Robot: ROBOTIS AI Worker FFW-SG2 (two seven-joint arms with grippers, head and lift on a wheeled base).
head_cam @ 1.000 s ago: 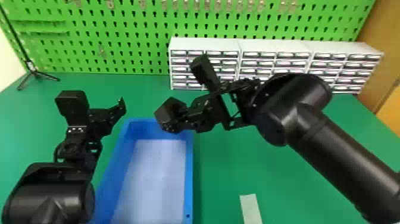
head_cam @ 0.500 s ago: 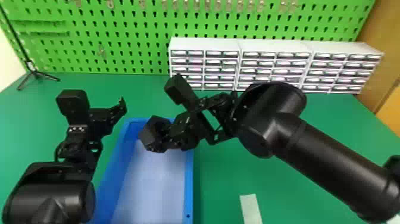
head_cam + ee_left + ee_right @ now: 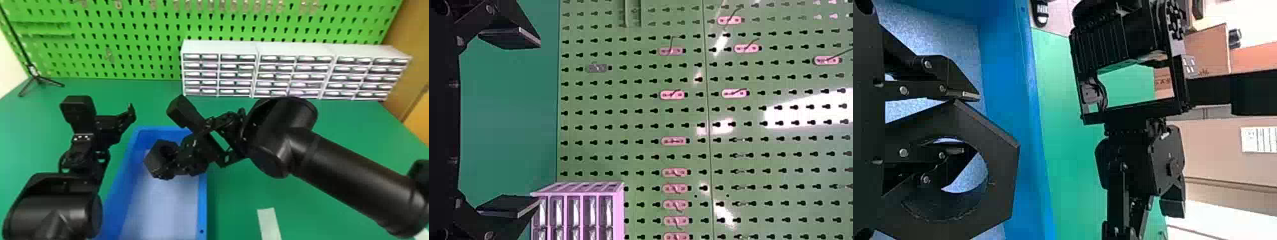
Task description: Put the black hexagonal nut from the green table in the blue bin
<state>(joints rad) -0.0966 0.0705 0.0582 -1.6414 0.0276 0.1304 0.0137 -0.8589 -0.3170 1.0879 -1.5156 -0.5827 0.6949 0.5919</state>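
Because one finger (image 3: 955, 150) is sitting through the nut (image 3: 999, 167), the right gripper (image 3: 960, 122) is clenching its wall — likely for releasing inside the bin's (image 3: 202, 207) near end — while the left gripper (image 3: 538, 122) is gaping.

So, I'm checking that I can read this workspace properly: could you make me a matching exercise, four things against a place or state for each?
Things
1. black hexagonal nut
2. left tool
3. drawer cabinets
4. black tripod

Places and states
A. at the far left of the green table
B. in the right tool, over the blue bin
C. standing before the pegboard
D. fingers apart

Right pairs: 1-B, 2-D, 3-C, 4-A
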